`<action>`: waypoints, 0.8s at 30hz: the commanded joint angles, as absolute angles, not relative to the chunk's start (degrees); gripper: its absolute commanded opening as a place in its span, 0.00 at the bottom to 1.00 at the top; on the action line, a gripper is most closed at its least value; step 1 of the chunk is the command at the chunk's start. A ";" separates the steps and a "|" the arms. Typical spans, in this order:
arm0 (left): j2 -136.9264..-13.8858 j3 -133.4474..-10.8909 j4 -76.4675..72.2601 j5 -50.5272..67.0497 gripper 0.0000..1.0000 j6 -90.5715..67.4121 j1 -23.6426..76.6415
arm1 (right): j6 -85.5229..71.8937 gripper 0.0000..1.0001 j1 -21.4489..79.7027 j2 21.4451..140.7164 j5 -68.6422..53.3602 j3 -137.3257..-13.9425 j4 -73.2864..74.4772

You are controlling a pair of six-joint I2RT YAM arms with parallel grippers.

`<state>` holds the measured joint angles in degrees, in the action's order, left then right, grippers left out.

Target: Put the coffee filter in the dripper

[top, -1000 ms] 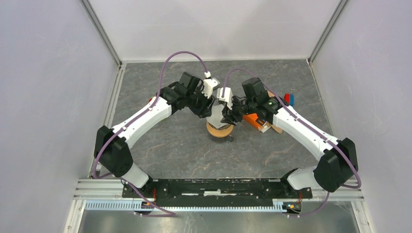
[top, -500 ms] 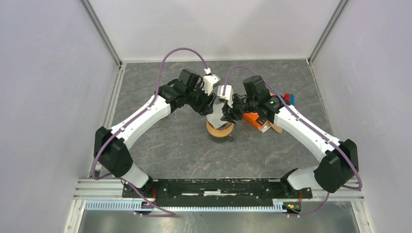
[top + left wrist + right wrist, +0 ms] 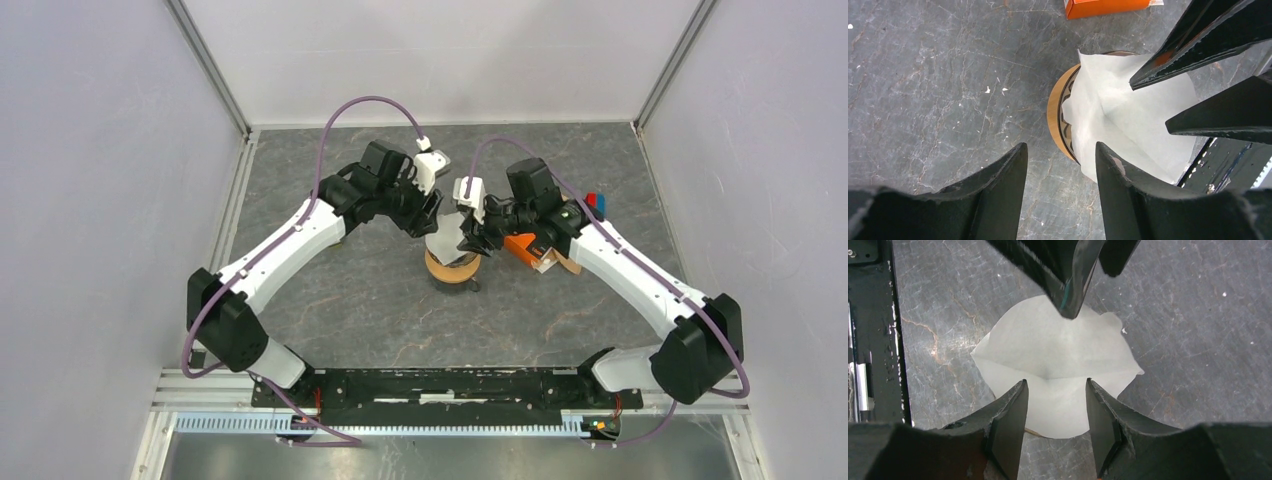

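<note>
The white paper coffee filter (image 3: 1120, 120) stands opened out as a cone over the dripper (image 3: 1066, 111), of which only a dark ribbed sliver shows at the filter's left edge. In the top view the filter (image 3: 446, 243) covers the dripper, above a tan disc (image 3: 450, 270). My left gripper (image 3: 1060, 147) is open over the filter's left part with the filter and dripper showing between its fingers. My right gripper (image 3: 1056, 381) is open over the near part of the filter (image 3: 1058, 347); whether it touches the paper I cannot tell. Both grippers (image 3: 430, 215) (image 3: 470, 238) hang close over the filter.
An orange box (image 3: 522, 246) lies just right of the dripper, under the right arm, and shows again as the orange box (image 3: 1103, 6) in the left wrist view. A small red and blue thing (image 3: 593, 203) sits further right. Walls enclose the table on three sides.
My left gripper has opened a little wider but has barely moved. The right gripper has shifted slightly. The filter stays on the dripper.
</note>
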<state>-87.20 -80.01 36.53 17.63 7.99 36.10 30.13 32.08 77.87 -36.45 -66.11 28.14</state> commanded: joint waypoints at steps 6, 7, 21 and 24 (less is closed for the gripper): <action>-83.57 -81.91 35.51 18.27 0.61 9.06 34.85 | 31.46 0.52 31.73 76.60 -38.16 -62.47 27.28; -83.41 -81.92 35.42 18.16 0.62 8.97 34.76 | 31.38 0.52 31.73 76.65 -38.22 -63.04 27.42; -82.07 -81.15 33.89 16.79 0.70 8.31 32.99 | 29.76 0.57 31.73 76.96 -37.00 -71.41 28.36; -80.96 -80.58 32.46 16.40 0.76 7.63 31.89 | 29.41 0.59 31.64 77.19 -35.67 -72.37 28.26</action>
